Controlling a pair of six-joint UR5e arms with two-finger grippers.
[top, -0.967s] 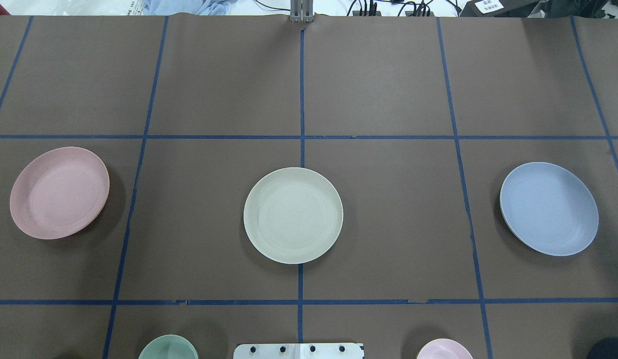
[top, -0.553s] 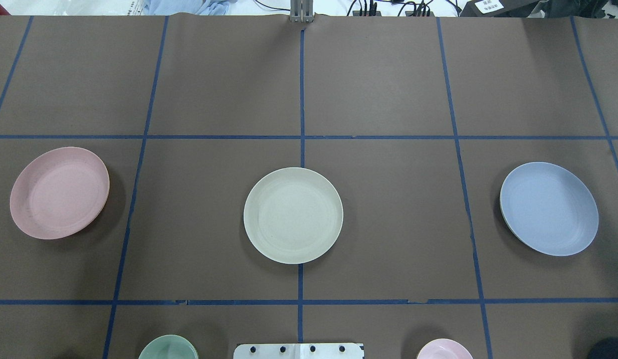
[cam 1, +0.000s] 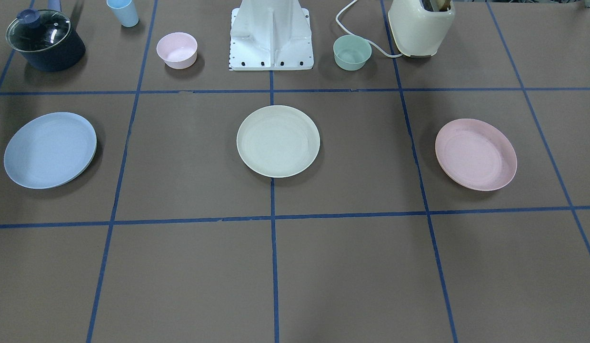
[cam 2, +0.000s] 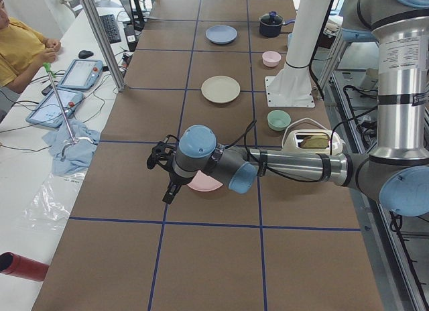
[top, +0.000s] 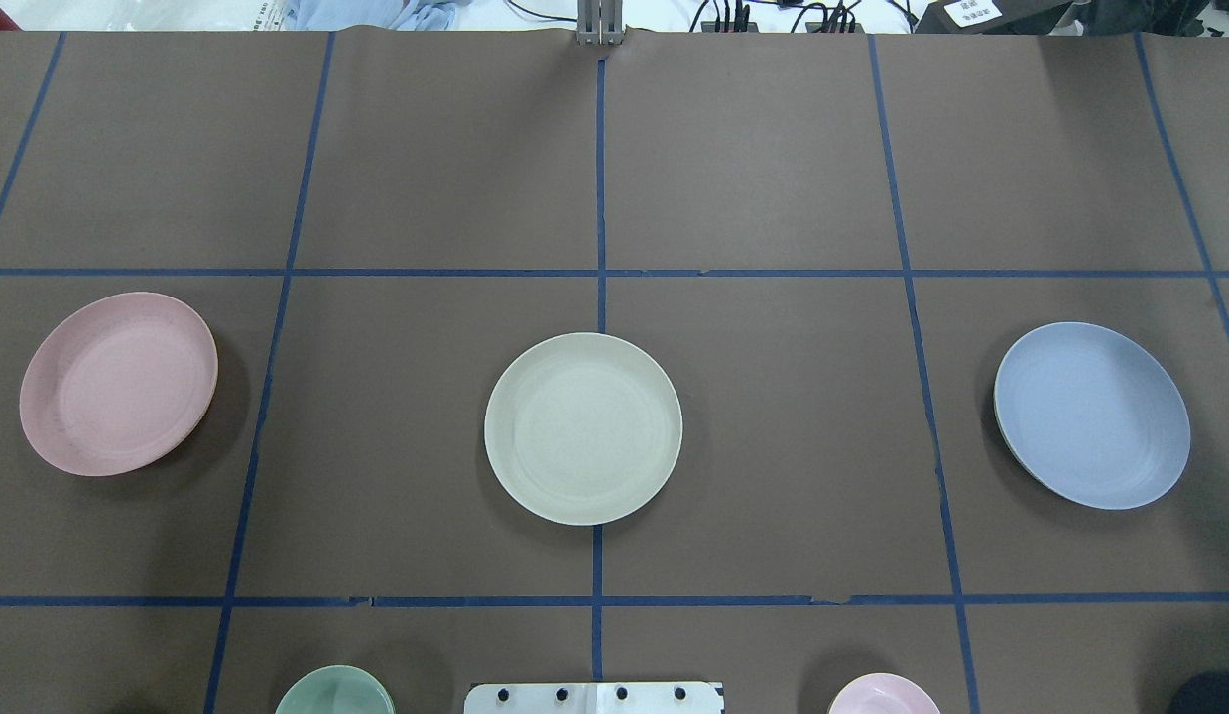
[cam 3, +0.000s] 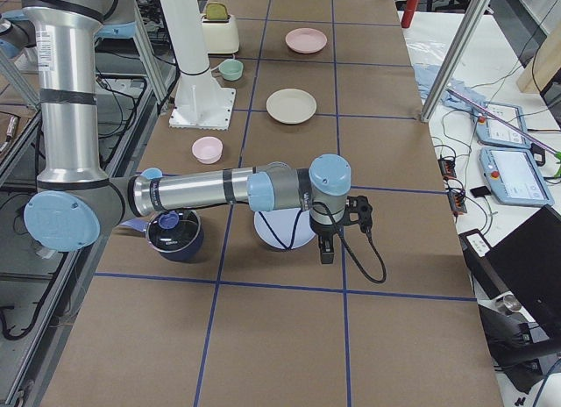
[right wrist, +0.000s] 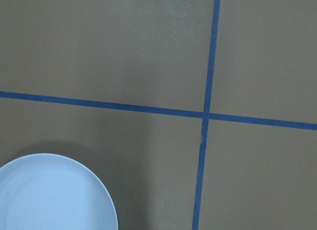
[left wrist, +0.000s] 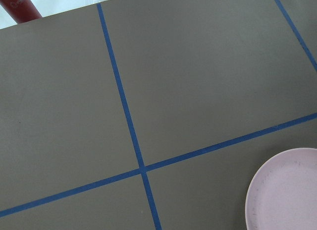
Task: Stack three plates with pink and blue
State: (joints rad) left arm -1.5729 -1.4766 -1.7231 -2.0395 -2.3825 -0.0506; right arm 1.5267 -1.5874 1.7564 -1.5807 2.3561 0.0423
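Round matte pale pink plastic plate (top: 118,383) placed just beside left gripper (cam 2: 167,194), partly hidden behind arm; pale blue plate (top: 1091,415) beside right gripper (cam 3: 326,250), likewise hidden; cream-white plate (top: 582,427) well apart from both; gripper openings cannot be told

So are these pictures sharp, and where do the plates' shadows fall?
Overhead: sharp, evenly lit; the pink plate and cream plate cast soft shadows to their right. Right wrist: a broad dim shadow lies on the table beside the blue plate.
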